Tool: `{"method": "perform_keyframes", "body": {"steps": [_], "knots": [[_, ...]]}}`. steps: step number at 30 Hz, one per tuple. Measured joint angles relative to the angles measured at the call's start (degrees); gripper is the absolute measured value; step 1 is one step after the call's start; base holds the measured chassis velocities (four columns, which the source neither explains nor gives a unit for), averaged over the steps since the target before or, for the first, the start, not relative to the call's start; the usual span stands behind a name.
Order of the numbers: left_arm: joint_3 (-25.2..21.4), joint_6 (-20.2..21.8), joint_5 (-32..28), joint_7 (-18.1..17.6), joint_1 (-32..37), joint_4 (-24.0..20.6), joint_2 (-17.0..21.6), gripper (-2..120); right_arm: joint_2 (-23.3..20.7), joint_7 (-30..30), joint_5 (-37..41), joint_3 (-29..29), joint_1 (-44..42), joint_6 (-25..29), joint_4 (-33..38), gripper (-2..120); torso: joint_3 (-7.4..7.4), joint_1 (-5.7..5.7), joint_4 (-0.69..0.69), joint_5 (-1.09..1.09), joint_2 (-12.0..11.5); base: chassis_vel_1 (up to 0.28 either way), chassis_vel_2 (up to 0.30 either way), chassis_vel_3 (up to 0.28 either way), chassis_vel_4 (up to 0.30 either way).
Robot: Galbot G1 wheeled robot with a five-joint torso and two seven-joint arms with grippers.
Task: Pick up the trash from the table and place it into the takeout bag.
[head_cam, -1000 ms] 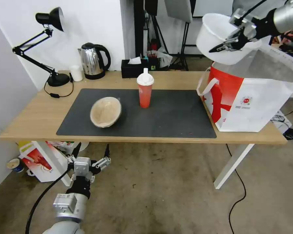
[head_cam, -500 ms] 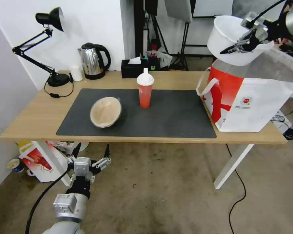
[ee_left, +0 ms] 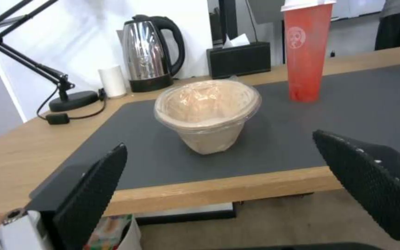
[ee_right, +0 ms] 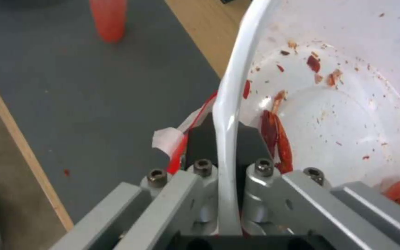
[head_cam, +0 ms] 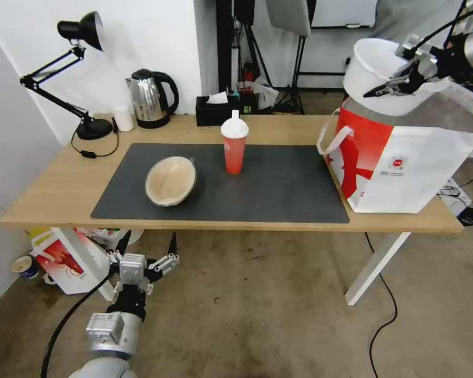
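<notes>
My right gripper (head_cam: 388, 88) is shut on the rim of the white bowl (head_cam: 373, 73) and holds it tilted over the open top of the takeout bag (head_cam: 404, 157), which stands at the table's (head_cam: 63, 189) right end. In the right wrist view the pads pinch the bowl (ee_right: 339, 104), whose inside shows red food scraps. The red cup (head_cam: 234, 142) stands upright mid-mat, and the tan lidded bowl (head_cam: 170, 181) stands upright to its left. My left gripper (head_cam: 148, 242) hangs open below the table's front edge, facing the tan bowl (ee_left: 207, 114).
A desk lamp (head_cam: 84, 79), a small white cup (head_cam: 123, 118), a kettle (head_cam: 151, 100) and a black tissue box (head_cam: 215, 109) line the table's back edge. A red-and-white carton (head_cam: 68, 260) sits on the floor under the left end. Cables run across the floor at right.
My right gripper has carried the white bowl rightward and lower, from beside the bag's left edge to over its opening. The left arm has not moved.
</notes>
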Motion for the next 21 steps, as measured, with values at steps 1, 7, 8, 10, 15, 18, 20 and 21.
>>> {"method": "perform_keyframes", "body": {"steps": [1, 7, 8, 10, 15, 18, 20, 21], "knots": [[0.00, 0.00, 0.00, 0.00, 0.00, 0.00, 0.00, 100, 0.01, 0.23, -0.22, 0.37, -0.34, 0.22, -0.09, 0, 0.00, 0.00, 0.00, 0.01, 0.00, 0.000, 0.000, 0.000, 0.000], [-0.01, 0.00, 0.00, 0.00, 0.00, 0.00, 0.00, 100, 0.39, 1.05, -0.78, 0.84, -0.69, 0.64, -0.81, 12, 0.00, 0.00, 0.00, 0.00, 0.00, 0.000, 0.000, 0.000, 0.000], [0.00, 0.00, 0.00, 0.00, 0.00, 0.00, 0.00, 100, 0.51, 1.18, -0.92, 0.95, -0.79, 0.68, -0.89, 18, 0.00, 0.00, 0.00, 0.00, 0.00, 0.000, 0.000, 0.000, 0.000], [-0.01, 0.00, 0.00, 0.00, 0.00, 0.00, 0.00, 100, 0.56, 1.37, -1.03, 0.99, -0.92, 0.71, -0.92, 29, 0.00, 0.00, 0.00, 0.00, 0.00, 0.000, 0.000, 0.000, 0.000], [0.00, 0.00, 0.00, 0.00, 0.00, 0.00, 0.00, 100, 0.53, 1.33, -1.50, 1.02, -0.99, 0.76, -0.98, 45, 0.00, 0.00, 0.00, 0.00, 0.00, 0.000, 0.000, 0.000, 0.000], [-0.01, 0.00, 0.00, 0.00, 0.00, 0.00, 0.00, 100, 0.52, 1.03, -1.89, 1.03, -0.99, 0.78, -1.00, 55, 0.00, 0.00, 0.00, 0.00, 0.00, 0.000, 0.000, 0.000, 0.000], [0.00, 0.00, 0.00, 0.00, 0.00, 0.00, 0.00, 100, 0.54, 0.64, -2.17, 1.05, -0.98, 0.79, -1.02, 65, 0.00, 0.00, 0.00, 0.00, 0.00, 0.000, 0.000, 0.000, 0.000], [0.00, 0.00, 0.00, 0.00, 0.00, 0.00, 0.00, 100, 0.54, 0.64, -2.17, 1.05, -0.98, 0.79, -1.02, 65, 0.00, 0.00, 0.00, 0.00, 0.00, 0.000, 0.000, 0.000, 0.000]]}}
